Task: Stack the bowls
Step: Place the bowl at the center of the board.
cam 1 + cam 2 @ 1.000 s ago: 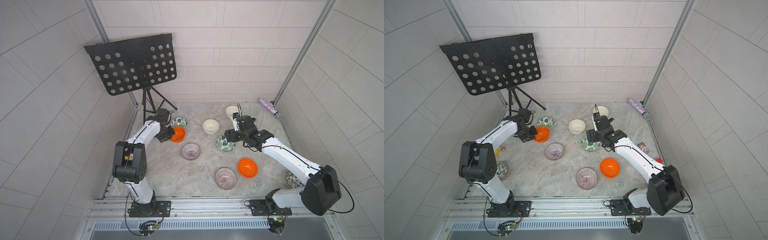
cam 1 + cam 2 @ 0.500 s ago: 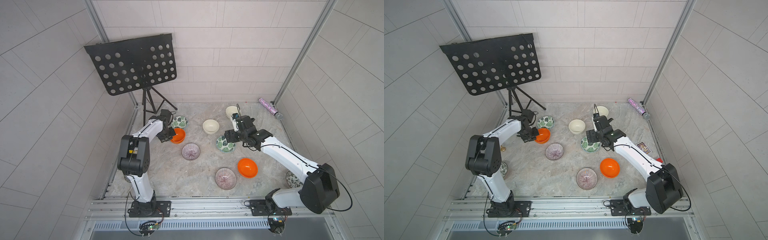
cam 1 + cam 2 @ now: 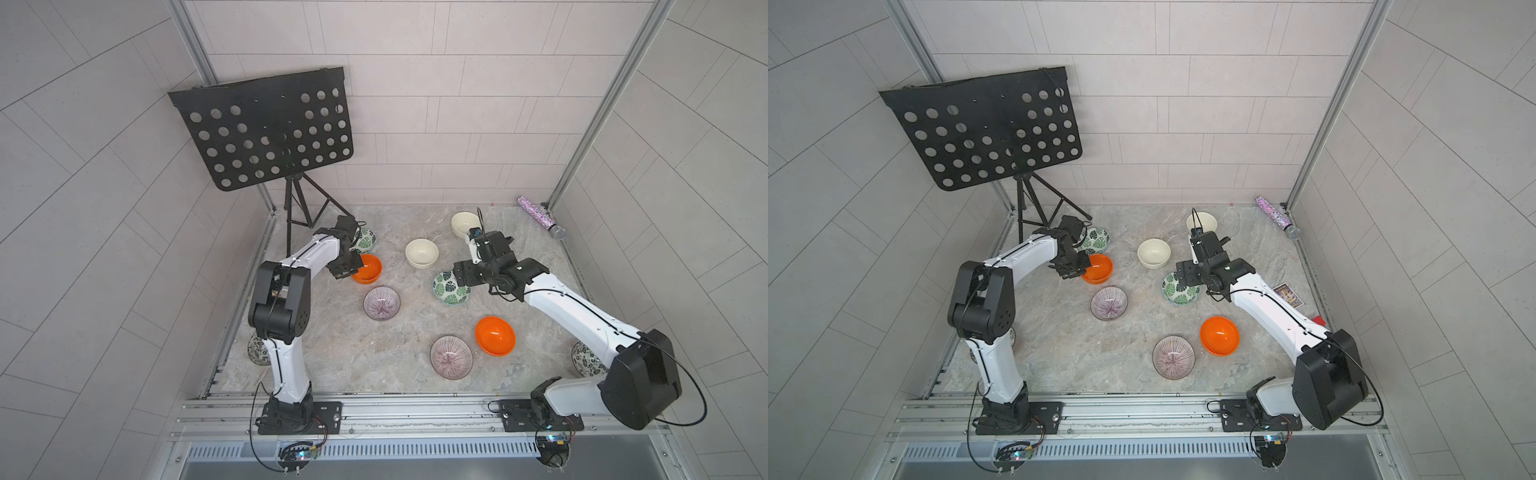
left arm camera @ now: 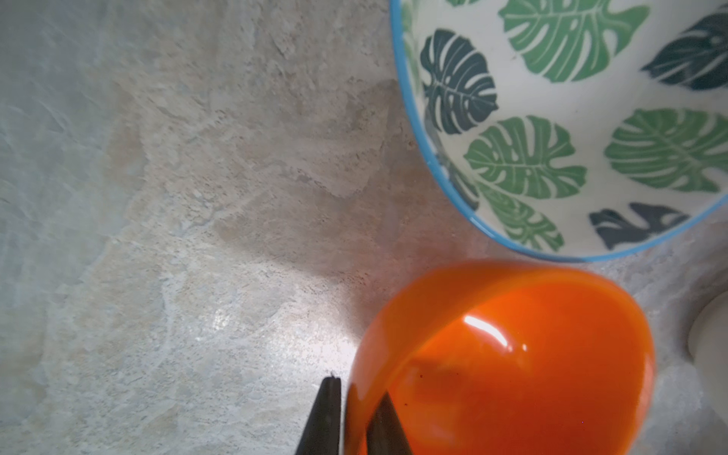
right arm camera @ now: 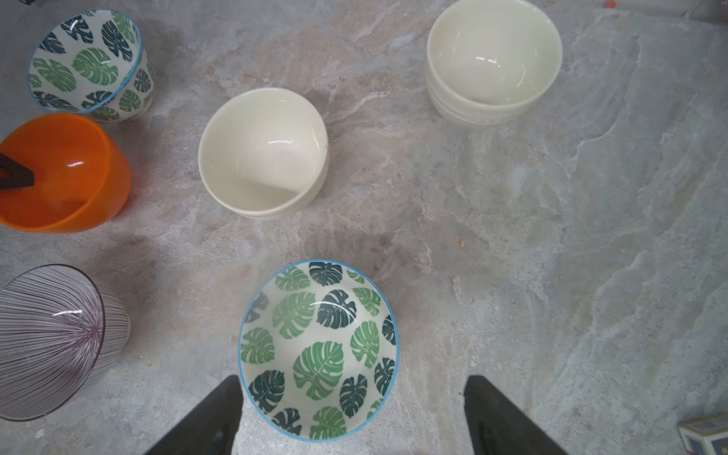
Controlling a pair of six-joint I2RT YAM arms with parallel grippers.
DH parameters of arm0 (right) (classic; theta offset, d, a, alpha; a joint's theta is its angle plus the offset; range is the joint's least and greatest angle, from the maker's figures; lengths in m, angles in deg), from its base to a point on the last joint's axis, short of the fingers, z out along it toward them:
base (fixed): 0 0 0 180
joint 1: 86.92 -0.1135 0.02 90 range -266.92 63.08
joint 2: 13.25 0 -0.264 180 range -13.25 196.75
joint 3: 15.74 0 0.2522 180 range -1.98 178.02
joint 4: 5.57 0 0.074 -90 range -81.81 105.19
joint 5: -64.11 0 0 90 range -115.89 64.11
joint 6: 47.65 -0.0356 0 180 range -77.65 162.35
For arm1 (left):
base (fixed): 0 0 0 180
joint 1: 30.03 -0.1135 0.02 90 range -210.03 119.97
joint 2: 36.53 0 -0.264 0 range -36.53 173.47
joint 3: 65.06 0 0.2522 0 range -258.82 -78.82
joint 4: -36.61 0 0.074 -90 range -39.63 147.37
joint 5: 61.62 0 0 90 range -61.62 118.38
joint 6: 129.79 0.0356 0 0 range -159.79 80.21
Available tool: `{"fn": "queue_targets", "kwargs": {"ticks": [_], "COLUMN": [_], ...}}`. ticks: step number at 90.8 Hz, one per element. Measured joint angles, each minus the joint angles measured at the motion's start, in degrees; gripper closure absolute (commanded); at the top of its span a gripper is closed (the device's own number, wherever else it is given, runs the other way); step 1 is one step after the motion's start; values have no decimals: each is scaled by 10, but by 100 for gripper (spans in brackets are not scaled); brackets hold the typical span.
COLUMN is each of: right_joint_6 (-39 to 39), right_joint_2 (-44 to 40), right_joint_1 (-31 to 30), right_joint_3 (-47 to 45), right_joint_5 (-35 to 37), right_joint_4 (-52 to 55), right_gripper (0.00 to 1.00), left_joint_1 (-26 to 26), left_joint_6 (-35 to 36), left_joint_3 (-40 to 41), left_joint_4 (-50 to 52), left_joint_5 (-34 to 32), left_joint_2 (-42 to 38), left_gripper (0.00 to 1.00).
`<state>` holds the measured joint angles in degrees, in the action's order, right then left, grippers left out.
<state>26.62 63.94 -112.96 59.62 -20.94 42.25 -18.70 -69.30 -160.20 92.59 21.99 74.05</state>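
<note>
I work on a stone-patterned table (image 3: pixel 332 353) boxed in by pale tiled walls (image 3: pixel 457 83), with metal posts (image 3: pixel 582 145) in the back corners. At far left a black music stand (image 3: pixel 266 129) overhangs the back corner. A dark-leaf bowl (image 3: pixel 257 351) sits at the left edge, half hidden by my left arm.

My left claw (image 4: pixel 358 388) is narrow, one finger outside and one inside the rim of the back orange bowl (image 3: pixel 368 270). Whether it presses, I cannot tell. That bowl stands just beside the back green-leaf bowl (image 3: pixel 365 241), with a striped bowl (image 3: pixel 381 303) near it in front. The front left of the table is open.

In the middle stand a cream bowl (image 3: pixel 422 252) and the front striped bowl (image 3: pixel 451 356). My right claw (image 5: pixel 352 378) gapes wide above the middle green-leaf bowl (image 3: pixel 449 289), gripping nothing. Beyond it is the far cream bowl (image 3: pixel 463 222), and nearer than it is the front orange bowl (image 3: pixel 495 336).

Every bowl is round, mouth up. Open table runs to a glitter tube (image 3: pixel 536 212) in the back right corner. Another dark-leaf bowl (image 3: pixel 584 359) hugs the right edge.
</note>
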Motion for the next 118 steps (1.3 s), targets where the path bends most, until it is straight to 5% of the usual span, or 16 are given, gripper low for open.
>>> {"fn": "queue_targets", "kwargs": {"ticks": [26,55,71,90,118], "right_joint_6": [-20,-81,-152,-239,-307], "right_joint_2": [-76,-85,-106,-166,-130], "right_joint_1": [12,56,-8,-79,-141], "right_joint_3": [0,44,8,-41,-94], "right_joint_5": [2,-6,-14,-7,3], "right_joint_4": [79,220,299,362,316], "right_gripper": [10,20,26,40,41], "left_joint_1": [0,69,128,123,118], "left_joint_6": [-8,30,50,73,92], "left_joint_3": [5,-39,-61,-57,-84], "left_joint_4": [-5,22,29,51,63], "left_joint_5": [-7,-28,-4,-17,-41], "left_joint_2": [-10,-167,-175,-164,-160], "left_gripper": [53,31,23,12,11]}}
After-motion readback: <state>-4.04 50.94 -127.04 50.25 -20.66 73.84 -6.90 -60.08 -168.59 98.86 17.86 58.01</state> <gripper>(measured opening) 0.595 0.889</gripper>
